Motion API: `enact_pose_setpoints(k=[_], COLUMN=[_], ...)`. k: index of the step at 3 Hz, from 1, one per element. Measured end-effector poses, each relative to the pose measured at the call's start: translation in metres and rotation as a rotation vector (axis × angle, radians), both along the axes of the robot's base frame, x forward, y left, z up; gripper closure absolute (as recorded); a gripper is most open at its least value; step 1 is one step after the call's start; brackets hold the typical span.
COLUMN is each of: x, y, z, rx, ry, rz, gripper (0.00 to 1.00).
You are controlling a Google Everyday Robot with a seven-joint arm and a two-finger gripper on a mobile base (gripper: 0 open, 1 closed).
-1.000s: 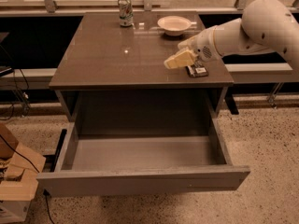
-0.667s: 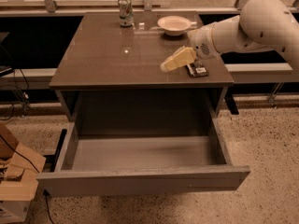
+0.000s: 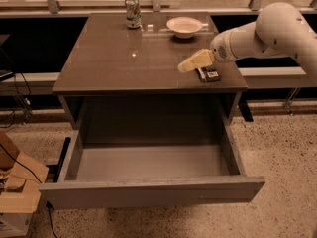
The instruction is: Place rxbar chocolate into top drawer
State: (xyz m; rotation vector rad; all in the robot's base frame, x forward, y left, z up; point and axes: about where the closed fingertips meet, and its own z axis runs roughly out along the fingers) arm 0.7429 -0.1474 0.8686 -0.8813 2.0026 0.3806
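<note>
The rxbar chocolate (image 3: 208, 74), a small flat bar in a black wrapper with pale print, lies on the grey-brown table (image 3: 124, 58) near its front right corner. My gripper (image 3: 188, 64) reaches in from the right on the white arm (image 3: 267, 33) and hovers just left of the bar, a little above the tabletop. The bar is not held. The top drawer (image 3: 148, 192) is pulled wide open below the table and I see nothing inside it.
A white bowl (image 3: 184, 26) and a drink can (image 3: 132, 12) stand at the back of the table. A cardboard box (image 3: 17, 187) with cables sits on the floor at the left. A railing and window run behind the table.
My gripper has shifted a little to the right, toward the bar. The bar, the bowl, the can and the drawer have not moved.
</note>
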Motion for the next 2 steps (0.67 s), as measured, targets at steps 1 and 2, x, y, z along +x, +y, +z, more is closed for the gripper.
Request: enact_pose_setpoints(k=[1, 2], x=[0.008, 0.008], y=[-0.019, -0.034], z=[-0.023, -0.043], rx=[0.004, 0.004], ry=[0.061, 0.112], rz=[-0.068, -0.126], gripper=[0.0, 0.26])
